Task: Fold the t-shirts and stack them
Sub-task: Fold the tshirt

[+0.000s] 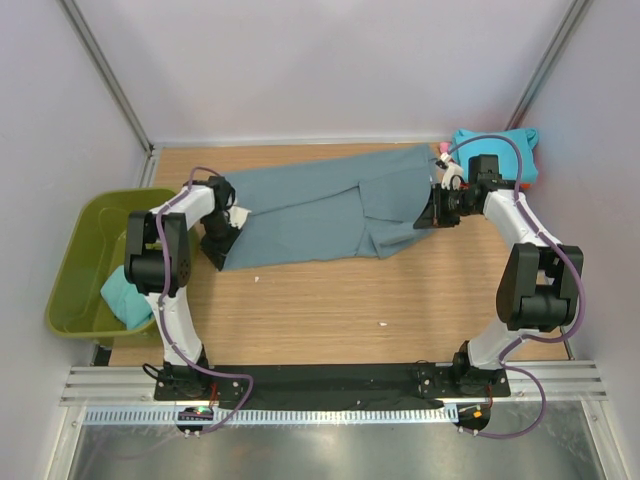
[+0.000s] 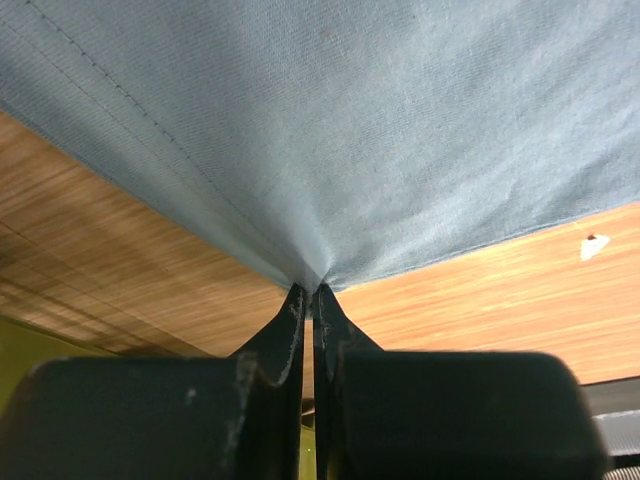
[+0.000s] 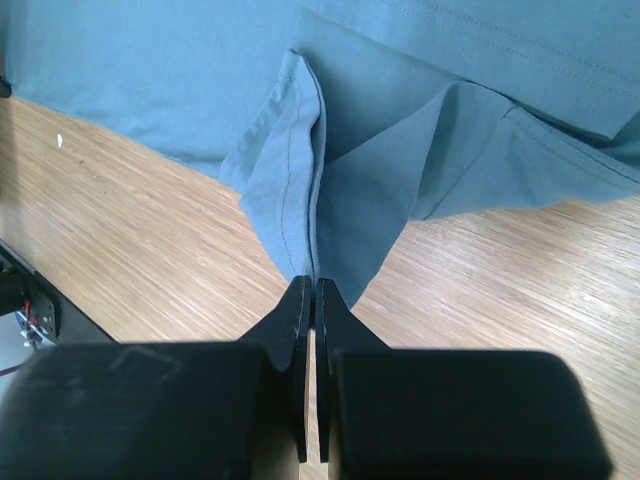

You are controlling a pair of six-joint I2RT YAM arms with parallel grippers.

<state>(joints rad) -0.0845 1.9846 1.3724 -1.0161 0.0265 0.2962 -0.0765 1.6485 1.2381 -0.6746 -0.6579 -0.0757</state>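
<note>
A large slate blue-grey t-shirt [image 1: 320, 212] lies stretched across the back of the table, partly folded lengthwise. My left gripper [image 1: 222, 243] is shut on its left corner; in the left wrist view the cloth [image 2: 330, 130] puckers into the closed tips of that gripper [image 2: 312, 292]. My right gripper [image 1: 432, 212] is shut on the shirt's right edge, where folded layers [image 3: 330, 200] run into its tips [image 3: 314, 283]. A turquoise t-shirt [image 1: 505, 150] with a bit of pink cloth [image 1: 441, 152] sits at the back right corner. Another turquoise t-shirt [image 1: 126, 296] lies in the tub.
An olive-green plastic tub [image 1: 85, 262] stands off the table's left edge. Bare wooden tabletop [image 1: 350, 310] stretches between the shirt and the arm bases. White walls close in the back and sides. A small white speck [image 1: 383, 323] lies on the wood.
</note>
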